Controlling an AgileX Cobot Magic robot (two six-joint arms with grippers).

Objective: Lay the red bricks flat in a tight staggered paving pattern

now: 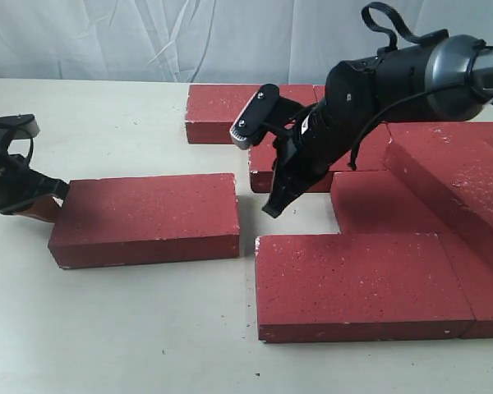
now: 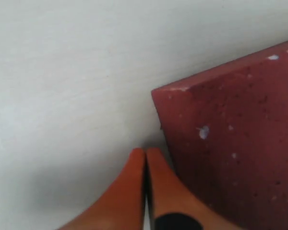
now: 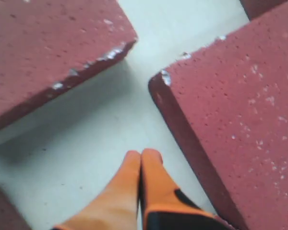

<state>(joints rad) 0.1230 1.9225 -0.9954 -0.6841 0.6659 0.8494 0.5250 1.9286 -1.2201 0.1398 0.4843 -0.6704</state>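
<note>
One loose red brick (image 1: 148, 217) lies flat on the left, apart from the group. My left gripper (image 1: 59, 192) is shut and empty, its orange tips (image 2: 145, 154) against that brick's left end near a corner (image 2: 230, 143). The other red bricks form a group on the right: a front brick (image 1: 353, 283), a middle one (image 1: 394, 205), a back one (image 1: 222, 111) and more at the far right (image 1: 468, 164). My right gripper (image 1: 273, 209) is shut and empty, its tips (image 3: 143, 155) low over the bare table in the gap between two bricks (image 3: 48, 48) (image 3: 240, 120).
The cream table (image 1: 107, 328) extends in front and to the left of the bricks. A white cloth backdrop (image 1: 107, 37) hangs behind. The right arm (image 1: 378, 82) reaches across the back bricks.
</note>
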